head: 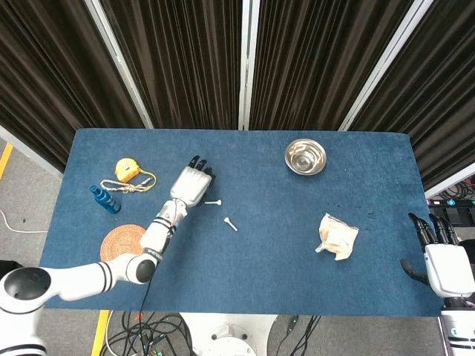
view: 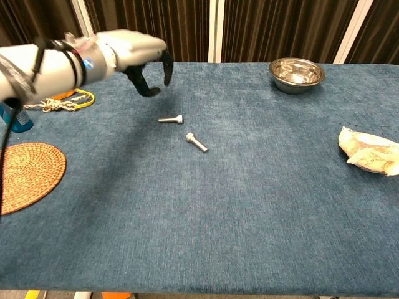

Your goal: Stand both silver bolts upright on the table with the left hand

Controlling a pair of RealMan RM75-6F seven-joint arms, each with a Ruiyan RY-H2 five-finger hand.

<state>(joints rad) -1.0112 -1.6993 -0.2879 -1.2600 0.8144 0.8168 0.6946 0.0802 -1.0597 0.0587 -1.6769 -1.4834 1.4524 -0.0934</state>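
Two silver bolts lie flat on the blue table. One bolt (head: 214, 201) (view: 170, 119) lies crosswise; the other bolt (head: 231, 223) (view: 197, 142) lies slanted just to its right and nearer me. My left hand (head: 191, 182) (view: 140, 55) hovers above the table just left of and behind the first bolt, fingers apart and hanging down, holding nothing. My right hand (head: 444, 263) rests off the table's right front corner, fingers apart and empty; the chest view does not show it.
A steel bowl (head: 305, 156) (view: 297, 73) stands at the back right. A crumpled wrapper (head: 338, 236) (view: 370, 151) lies at the right. At the left are a yellow tape measure (head: 128, 170), a blue bottle (head: 105, 199) and a woven coaster (head: 125, 246) (view: 25, 174).
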